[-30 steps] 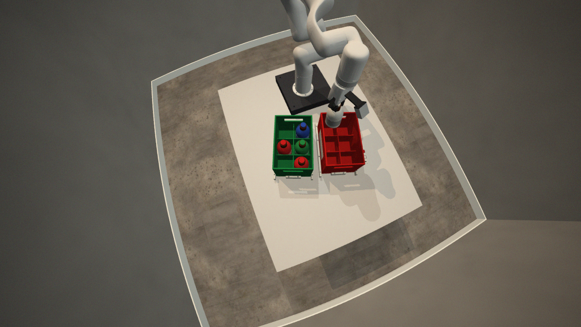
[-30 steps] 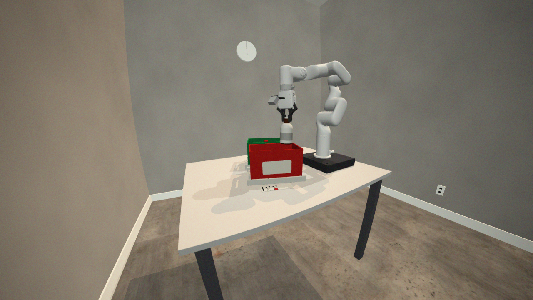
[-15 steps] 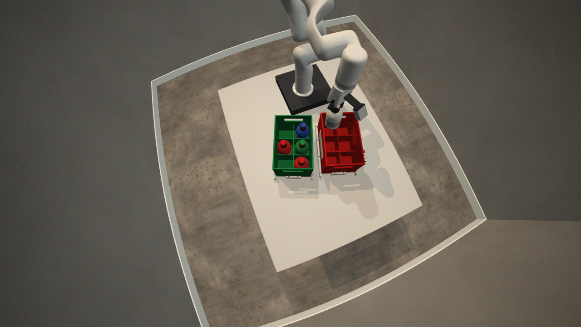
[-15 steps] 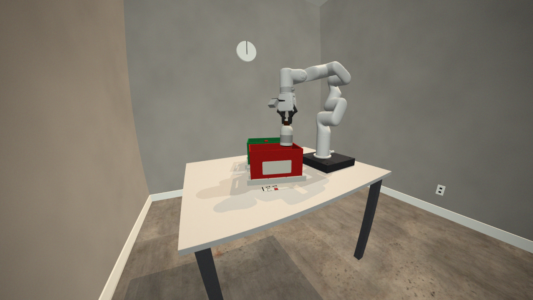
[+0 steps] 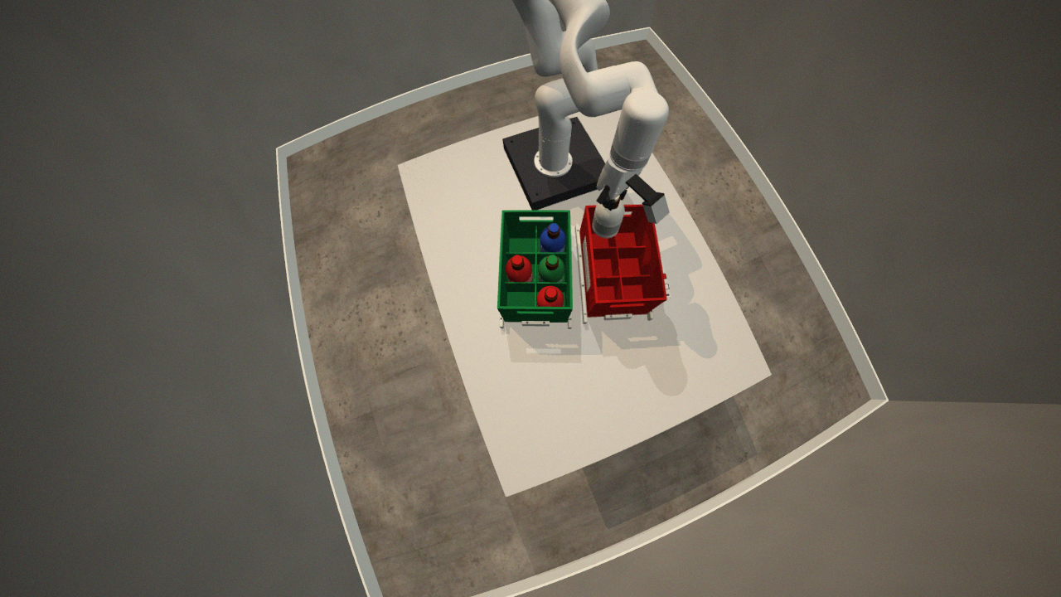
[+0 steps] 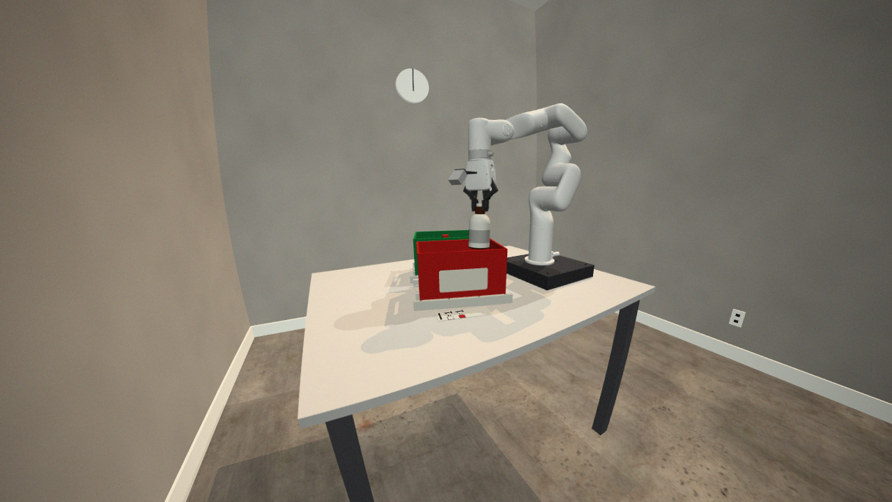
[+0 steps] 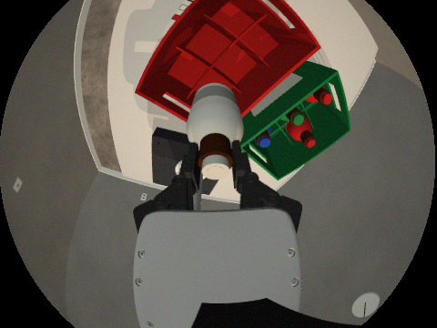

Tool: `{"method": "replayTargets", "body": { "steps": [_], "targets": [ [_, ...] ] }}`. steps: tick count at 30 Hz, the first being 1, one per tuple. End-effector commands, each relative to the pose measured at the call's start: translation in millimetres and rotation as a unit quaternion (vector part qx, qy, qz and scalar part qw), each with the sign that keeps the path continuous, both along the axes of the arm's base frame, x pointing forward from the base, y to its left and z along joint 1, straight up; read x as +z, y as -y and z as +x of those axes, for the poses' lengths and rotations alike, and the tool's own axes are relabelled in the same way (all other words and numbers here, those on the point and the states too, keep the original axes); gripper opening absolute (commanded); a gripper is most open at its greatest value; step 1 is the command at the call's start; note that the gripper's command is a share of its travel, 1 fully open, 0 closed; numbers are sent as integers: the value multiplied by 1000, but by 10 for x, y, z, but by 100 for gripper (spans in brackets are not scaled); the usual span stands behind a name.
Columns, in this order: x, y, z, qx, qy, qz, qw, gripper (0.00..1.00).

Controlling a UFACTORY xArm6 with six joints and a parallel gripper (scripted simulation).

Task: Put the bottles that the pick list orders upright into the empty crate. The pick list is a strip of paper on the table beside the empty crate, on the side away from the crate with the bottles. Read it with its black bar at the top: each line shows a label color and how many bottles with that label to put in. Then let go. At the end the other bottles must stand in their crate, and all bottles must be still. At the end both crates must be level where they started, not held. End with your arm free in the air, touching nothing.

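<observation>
My gripper (image 6: 479, 204) is shut on the neck of a white bottle (image 6: 479, 231) with a white body and a brown neck; it also shows in the wrist view (image 7: 213, 116). I hold the bottle upright above the red crate (image 5: 622, 262), over the corner cell nearest the robot base, its bottom at about rim height. The red crate's other cells look empty. The green crate (image 5: 535, 265) beside it holds a blue bottle (image 5: 552, 237), a green bottle (image 5: 550, 266) and two red bottles (image 5: 517, 268) (image 5: 549, 296). The pick list (image 6: 453, 315) lies on the table by the red crate; its lines are too small to read.
The robot's black base plate (image 5: 552, 169) sits just behind the two crates. Each crate stands on a low pale frame. The table edge runs in front of the pick list in the side view.
</observation>
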State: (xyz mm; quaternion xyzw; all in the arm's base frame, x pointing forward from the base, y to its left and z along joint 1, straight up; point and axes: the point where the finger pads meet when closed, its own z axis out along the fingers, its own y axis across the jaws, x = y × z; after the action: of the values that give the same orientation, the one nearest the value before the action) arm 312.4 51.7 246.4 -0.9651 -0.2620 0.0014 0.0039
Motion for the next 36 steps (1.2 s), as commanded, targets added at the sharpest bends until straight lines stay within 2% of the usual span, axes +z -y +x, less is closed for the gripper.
{"method": "replayTargets", "body": {
  "steps": [1, 36],
  "targets": [
    [-18, -2, 12, 0, 3, 0, 1000, 0],
    [-328, -4, 12, 0, 3, 0, 1000, 0]
  ]
}}
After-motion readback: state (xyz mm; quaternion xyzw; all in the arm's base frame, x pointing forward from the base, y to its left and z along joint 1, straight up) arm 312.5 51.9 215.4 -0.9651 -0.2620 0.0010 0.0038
